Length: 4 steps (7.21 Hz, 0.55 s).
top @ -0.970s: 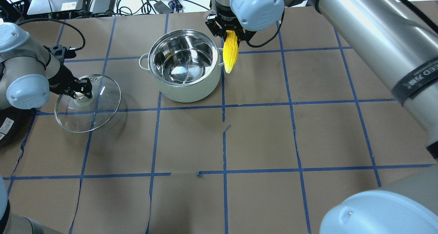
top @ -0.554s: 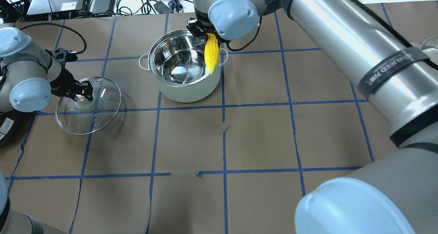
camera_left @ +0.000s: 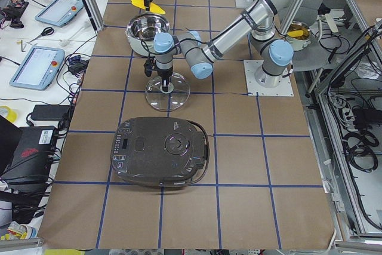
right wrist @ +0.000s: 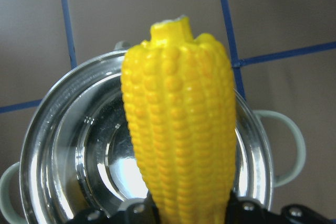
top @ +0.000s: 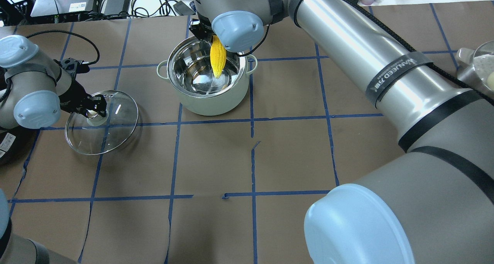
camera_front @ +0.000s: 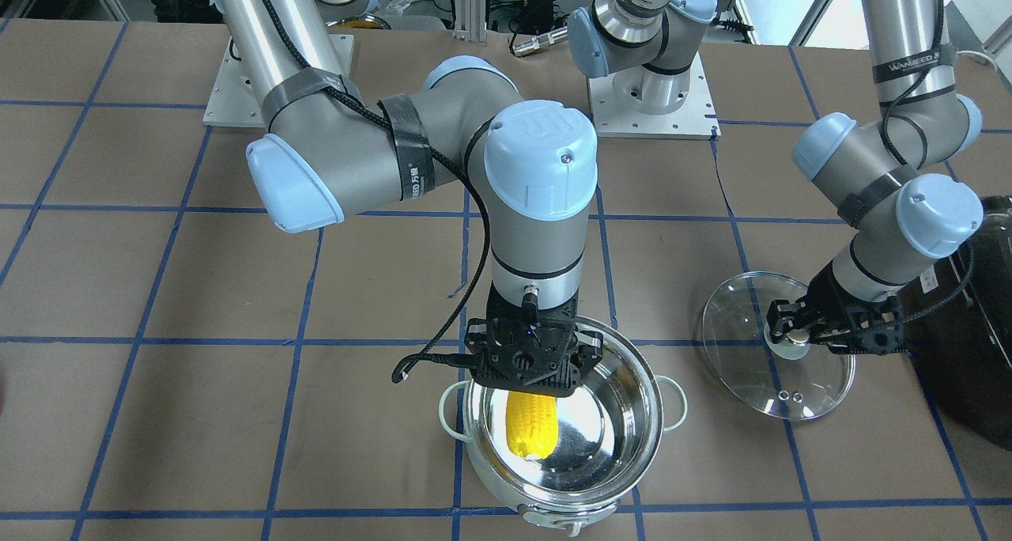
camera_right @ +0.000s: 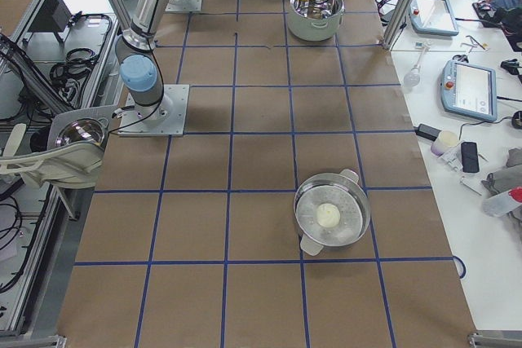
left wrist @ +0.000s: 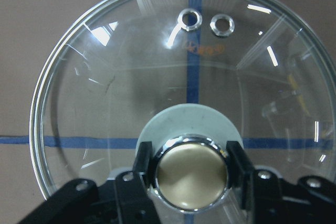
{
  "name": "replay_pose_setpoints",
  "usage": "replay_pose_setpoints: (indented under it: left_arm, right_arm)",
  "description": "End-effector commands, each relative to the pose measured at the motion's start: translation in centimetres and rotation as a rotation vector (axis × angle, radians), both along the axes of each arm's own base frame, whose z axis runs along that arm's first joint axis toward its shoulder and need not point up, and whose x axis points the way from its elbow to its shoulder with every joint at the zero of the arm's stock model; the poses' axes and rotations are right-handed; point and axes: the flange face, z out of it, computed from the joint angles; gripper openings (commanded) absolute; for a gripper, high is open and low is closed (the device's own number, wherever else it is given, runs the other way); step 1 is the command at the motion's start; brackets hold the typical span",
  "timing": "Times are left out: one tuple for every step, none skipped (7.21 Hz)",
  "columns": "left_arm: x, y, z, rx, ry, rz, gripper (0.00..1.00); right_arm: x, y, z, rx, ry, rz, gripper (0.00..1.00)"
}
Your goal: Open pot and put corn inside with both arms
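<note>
The pot (top: 216,102) is sitting open on the counter (top: 293,152), with its steel inside catching the light. The corn (camera_front: 531,426) hangs right over the pot's opening, held roughly level. From the side views it looks to be above the rim rather than resting on anything. The right end effector (camera_front: 528,383) is pinching the cob's middle, directly above the pot. The glass lid (top: 115,129) is off to the side of the pot nearer the robot's left arm, clear of the pot. The left end effector (camera_front: 798,331) is clamped on the lid's brass knob (left wrist: 191,174), one finger on each side. I honestly can't tell if the lid rests on the counter or floats just above it. A glossy black appliance (camera_left: 161,150) sits past the lid, farther from the pot.
</note>
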Motion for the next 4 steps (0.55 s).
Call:
replay_pose_setpoints:
  left_arm:
    - [0.0,-0.1,-0.4,0.005,0.003,-0.002,0.68]
    - [0.1,-0.1,-0.3,0.004,0.002,-0.002,0.72]
    - [0.1,-0.2,-0.1,0.000,0.000,-0.002,0.74]
    - [0.2,-0.4,0.0,-0.016,-0.009,-0.008,0.76]
  right_arm:
    - [1.0,-1.7,-3.4,-0.021,-0.012,-0.002,0.00]
    - [1.1,-1.9,-4.4,-0.012,-0.005,0.001,0.02]
    - [1.1,-2.0,-4.9,-0.009,-0.004,0.004,0.38]
    - [1.1,-2.0,-4.9,-0.012,0.002,0.026,0.99]
